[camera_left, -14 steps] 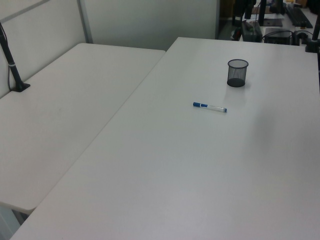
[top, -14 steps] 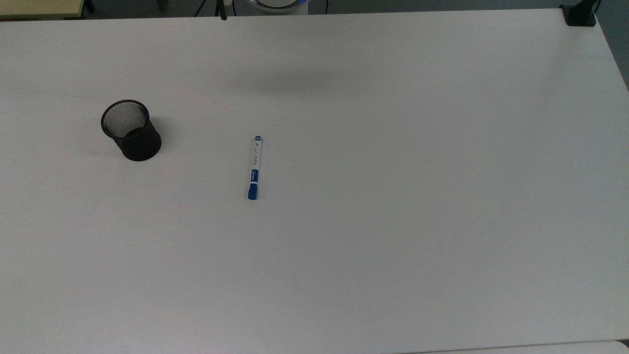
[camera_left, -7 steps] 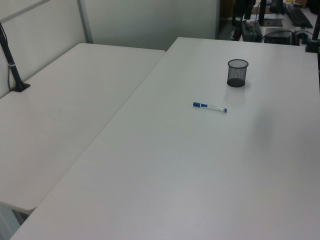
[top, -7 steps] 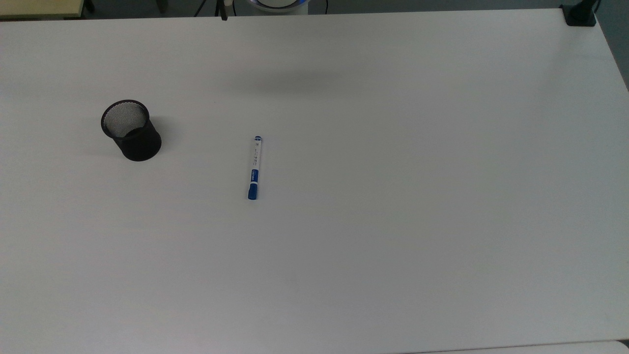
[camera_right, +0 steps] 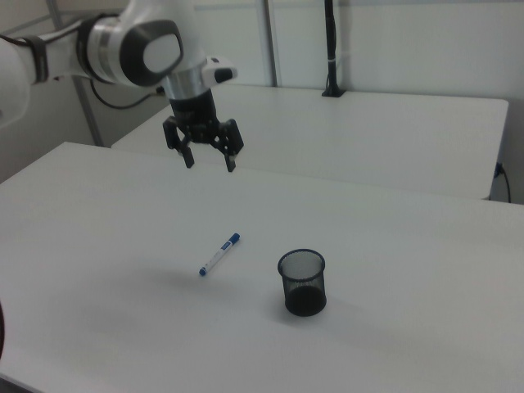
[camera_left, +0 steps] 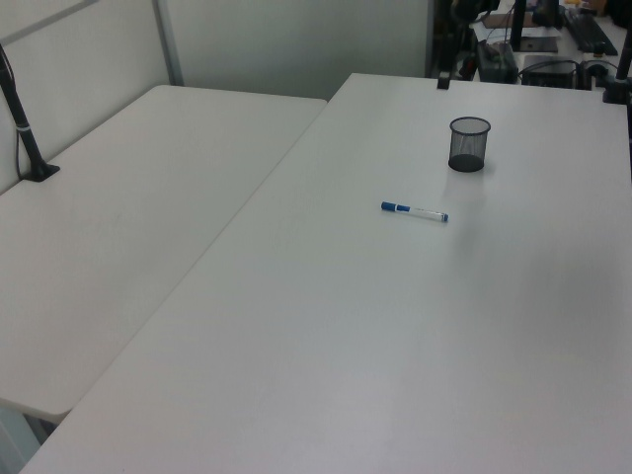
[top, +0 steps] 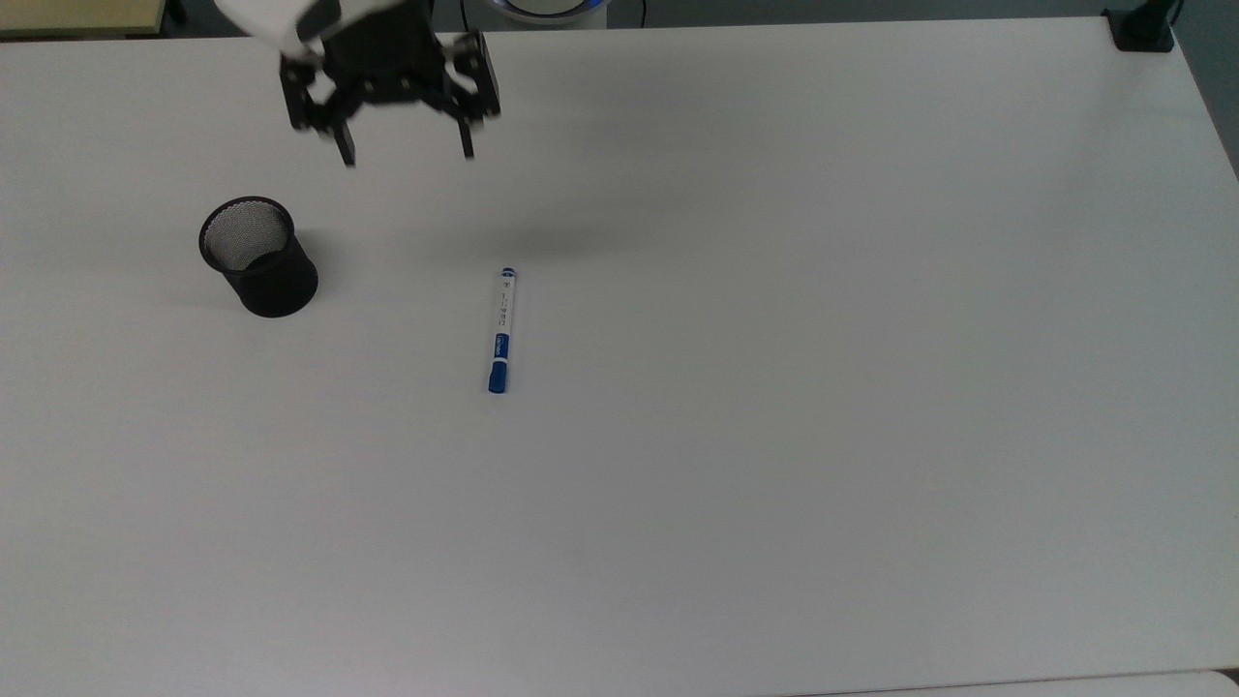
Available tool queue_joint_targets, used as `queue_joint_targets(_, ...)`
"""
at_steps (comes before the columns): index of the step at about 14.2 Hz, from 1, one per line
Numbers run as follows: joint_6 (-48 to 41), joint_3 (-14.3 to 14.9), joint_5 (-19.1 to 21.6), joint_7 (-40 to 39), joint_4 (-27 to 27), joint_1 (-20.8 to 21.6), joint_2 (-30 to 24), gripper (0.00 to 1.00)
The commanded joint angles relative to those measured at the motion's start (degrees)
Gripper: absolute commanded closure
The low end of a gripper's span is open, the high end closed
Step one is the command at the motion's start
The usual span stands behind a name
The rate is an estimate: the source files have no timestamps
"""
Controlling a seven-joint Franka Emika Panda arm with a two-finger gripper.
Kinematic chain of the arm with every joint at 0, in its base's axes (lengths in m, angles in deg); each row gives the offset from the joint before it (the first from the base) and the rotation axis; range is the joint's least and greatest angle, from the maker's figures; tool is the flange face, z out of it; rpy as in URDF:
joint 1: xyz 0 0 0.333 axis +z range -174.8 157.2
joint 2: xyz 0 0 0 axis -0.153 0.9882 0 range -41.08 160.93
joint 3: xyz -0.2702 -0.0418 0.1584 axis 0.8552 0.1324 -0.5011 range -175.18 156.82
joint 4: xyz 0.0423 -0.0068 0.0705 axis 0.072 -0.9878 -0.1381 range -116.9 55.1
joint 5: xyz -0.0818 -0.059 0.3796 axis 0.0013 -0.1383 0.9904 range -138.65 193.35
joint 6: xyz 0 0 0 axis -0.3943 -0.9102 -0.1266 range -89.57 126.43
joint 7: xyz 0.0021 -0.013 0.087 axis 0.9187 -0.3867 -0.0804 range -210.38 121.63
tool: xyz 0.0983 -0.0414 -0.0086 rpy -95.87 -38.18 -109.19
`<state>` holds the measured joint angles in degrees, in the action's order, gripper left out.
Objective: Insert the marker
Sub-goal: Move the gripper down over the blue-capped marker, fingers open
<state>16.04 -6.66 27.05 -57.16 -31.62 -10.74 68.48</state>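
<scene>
Table (top: 871,436): white, bearing the cup and the marker, both lying where they were half a second ago.

Arm (camera_right: 123,49): newly arriving in the top view, only a fingertip showing at the top edge half a second ago; the approach is judged to be only beginning.

Gripper (top: 407,155) (camera_right: 209,161): hanging high above the table, well apart from the cup, fingers spread, carrying nothing.

Cup (top: 257,256) (camera_left: 469,144) (camera_right: 302,282): black mesh, standing upright, mouth open.

Marker (top: 501,330) (camera_left: 415,210) (camera_right: 219,254): lying flat near the cup, untouched, not yet inserted.
</scene>
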Motion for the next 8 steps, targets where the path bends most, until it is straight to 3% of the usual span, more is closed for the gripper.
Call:
queue_joint_targets(1, 9.69, -0.67, -0.41, 7.04, -1.56, 1.49, 5.31, 0.00)
queue_joint_targets(5, 19.39, -0.59, -1.20, 11.90, -2.00, 4.22, 12.26, 0.00)
queue_joint_targets(8, 25.97, -0.59, -1.37, 12.78, -6.46, 5.02, 14.38, 0.02)
